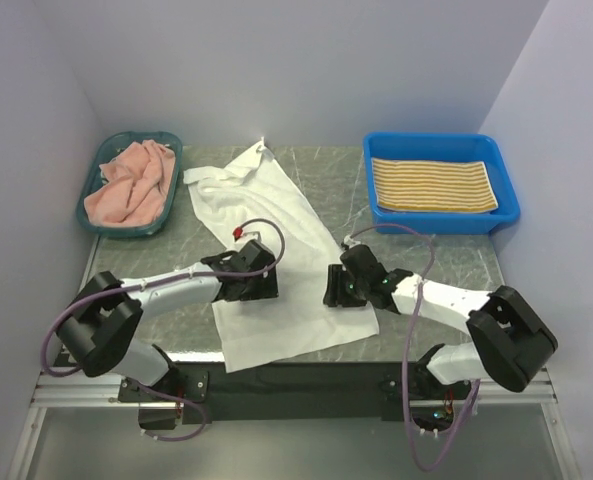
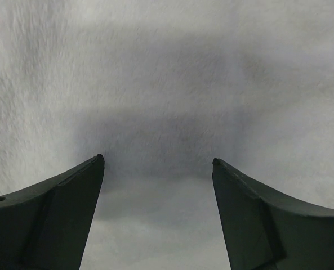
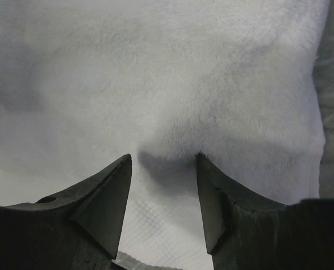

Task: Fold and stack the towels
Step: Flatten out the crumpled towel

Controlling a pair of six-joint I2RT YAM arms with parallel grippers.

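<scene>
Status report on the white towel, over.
Left gripper open, right gripper open, both just above white towel. Towel spread out, unfolded. Pink towel in teal basket, yellow-striped towel in blue tray; nothing in the way.

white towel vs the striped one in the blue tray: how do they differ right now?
Pose: the white towel lies opened out and rumpled at its far end, while the striped towel is folded flat.
Place: the white towel is on the table, and the striped towel is in the blue tray.
Pattern: the white towel is plain, and the striped towel has yellow-and-white stripes.
Both are soft cloths.
</scene>
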